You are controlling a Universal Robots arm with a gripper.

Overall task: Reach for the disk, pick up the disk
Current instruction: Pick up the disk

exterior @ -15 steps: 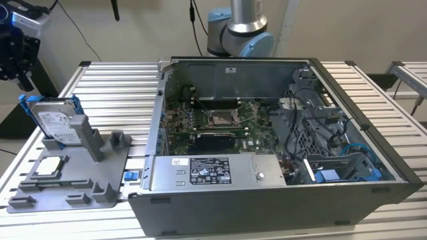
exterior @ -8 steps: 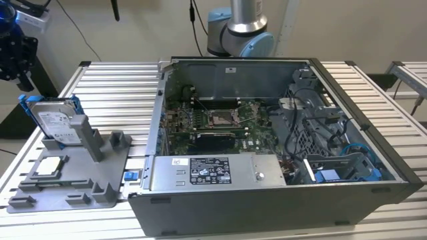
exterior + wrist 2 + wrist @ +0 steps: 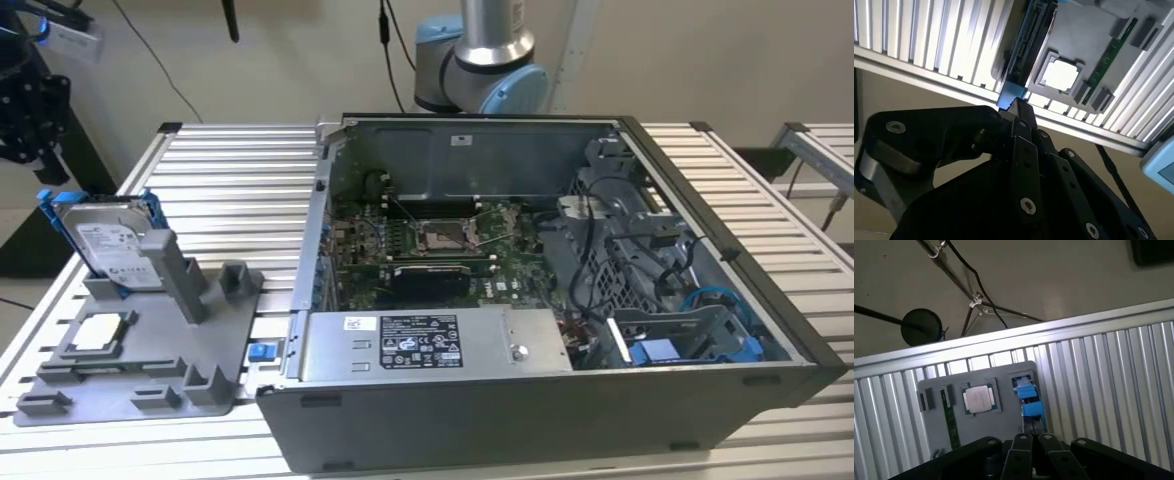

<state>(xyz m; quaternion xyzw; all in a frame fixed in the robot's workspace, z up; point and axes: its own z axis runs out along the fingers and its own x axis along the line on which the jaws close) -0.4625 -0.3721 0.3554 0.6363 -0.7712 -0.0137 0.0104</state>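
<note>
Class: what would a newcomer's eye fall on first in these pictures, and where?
The open computer case dominates the slatted table in the exterior view, motherboard exposed. On the grey fixture at that view's left, the blue-framed disk stands upright near a flat square chip. In the second wrist view the black gripper points toward it.
</note>
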